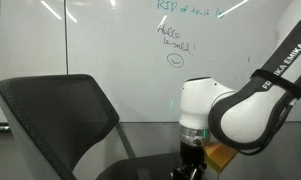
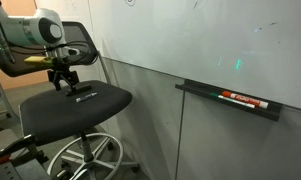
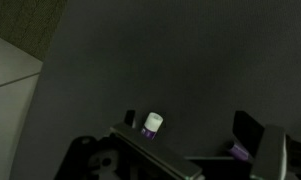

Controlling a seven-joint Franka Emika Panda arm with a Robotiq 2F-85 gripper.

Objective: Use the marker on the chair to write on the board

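- Fingers (image 3: pixel 248 128) of your gripper (image 3: pixel 190 135) stood wide apart and held nothing. In the wrist view one dark finger rose at the right, and the edge of the other showed nearer the middle.
- Between them, closer to the middle finger, lay the marker (image 3: pixel 151 124), a short stick with a pale end and a violet band on dark upholstery. I could not tell whether a finger touched it.
- In an exterior view you had the gripper (image 2: pixel 62 80) pointing down just above the back part of the chair (image 2: pixel 105 100) seat. The marker (image 2: pixel 86 96) showed there as a small pale sliver on the seat, just beside the fingers.
- Your white arm (image 1: pixel 225 110) bent down from the right in an exterior view. The gripper (image 1: pixel 193 155) sat low at the bottom edge, beside the chair's (image 1: pixel 60 115) curved backrest.
- Behind the chair stood the board (image 1: pixel 120 40), glossy white, with green handwriting (image 1: pixel 175 38) and a smiley face (image 1: pixel 174 59).
- Along the board's (image 2: pixel 210 40) foot ran a black rail (image 2: pixel 200 91). A red-and-white pen (image 2: pixel 242 99) lay in it, well apart from your gripper.
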